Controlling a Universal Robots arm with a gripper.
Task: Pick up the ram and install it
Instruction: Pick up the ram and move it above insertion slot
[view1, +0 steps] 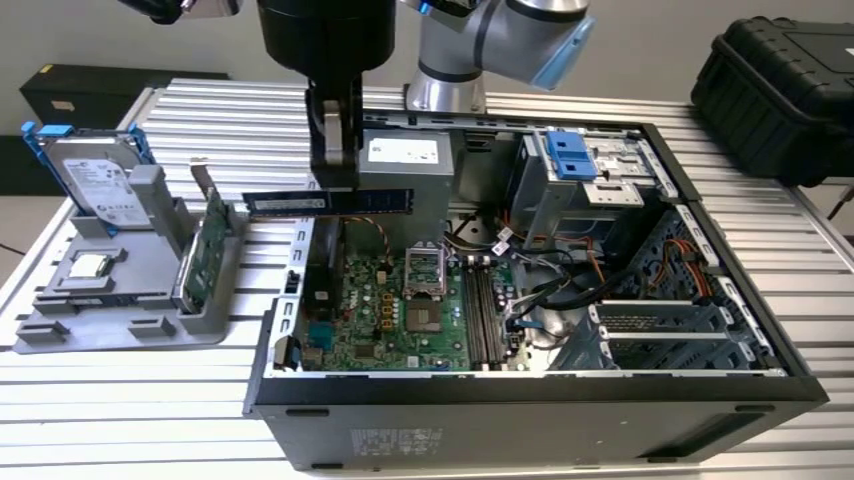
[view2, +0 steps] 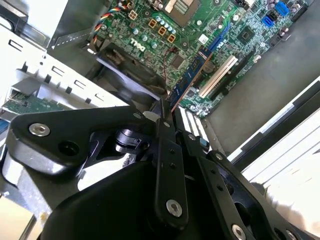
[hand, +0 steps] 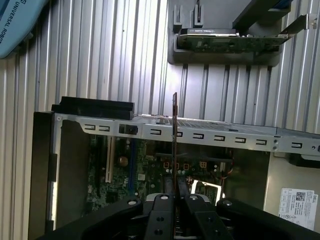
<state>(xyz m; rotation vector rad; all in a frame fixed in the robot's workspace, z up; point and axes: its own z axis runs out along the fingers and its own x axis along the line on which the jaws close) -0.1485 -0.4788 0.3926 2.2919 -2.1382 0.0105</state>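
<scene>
Holding the ram (view1: 380, 201) level, end effector (view1: 334, 188) clamped on its middle, upper centre of the exterior view, above the open computer case (view1: 534, 388); motherboard (view1: 387, 310) inside; case on the ribbed bench (view1: 134, 400)

One ram (view1: 280, 203), one open computer case (view1: 534, 405), one hard drive (view1: 100, 180), one green circuit card (view1: 214, 245), one processor chip (view1: 88, 266), one grey holder (view1: 120, 325) and one black carrying case (view1: 787, 90), on one bench (view1: 134, 400).
</scene>
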